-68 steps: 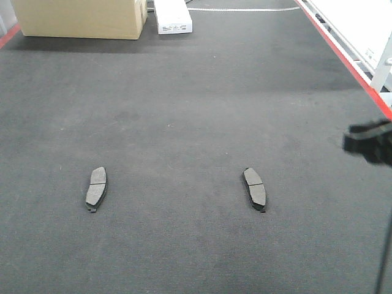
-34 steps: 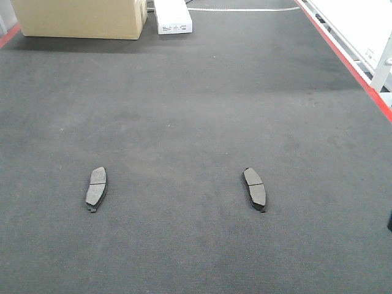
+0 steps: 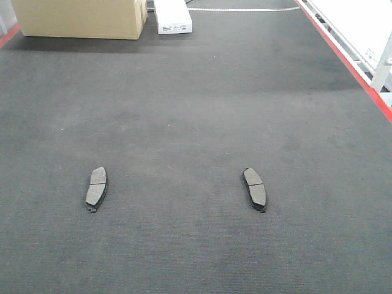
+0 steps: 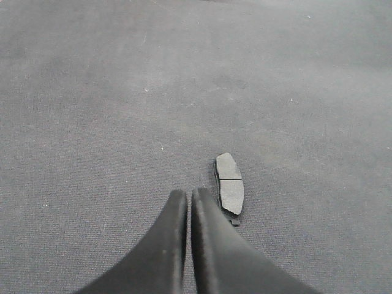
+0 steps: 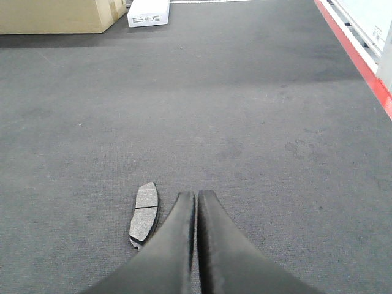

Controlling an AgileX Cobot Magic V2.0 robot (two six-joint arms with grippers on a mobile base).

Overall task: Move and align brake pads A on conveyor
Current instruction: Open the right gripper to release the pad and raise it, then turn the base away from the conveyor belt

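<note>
Two brake pads A lie flat on the dark conveyor (image 3: 196,110), faces up. One brake pad (image 3: 96,187) is at the left and the other brake pad (image 3: 255,188) at the right, both running roughly lengthwise along the belt. Neither gripper shows in the front view. In the left wrist view my left gripper (image 4: 188,195) is shut and empty, with a pad (image 4: 230,187) just right of its tips. In the right wrist view my right gripper (image 5: 196,196) is shut and empty, with a pad (image 5: 146,211) just left of its tips.
A cardboard box (image 3: 79,17) and a small white box (image 3: 173,17) stand at the belt's far end. A red frame rail (image 3: 349,58) runs along the right edge, and another red rail (image 3: 8,35) shows at the far left.
The right arm, seen at the right edge of the front view a second ago, has drawn back out of that view. The pads have not moved.
</note>
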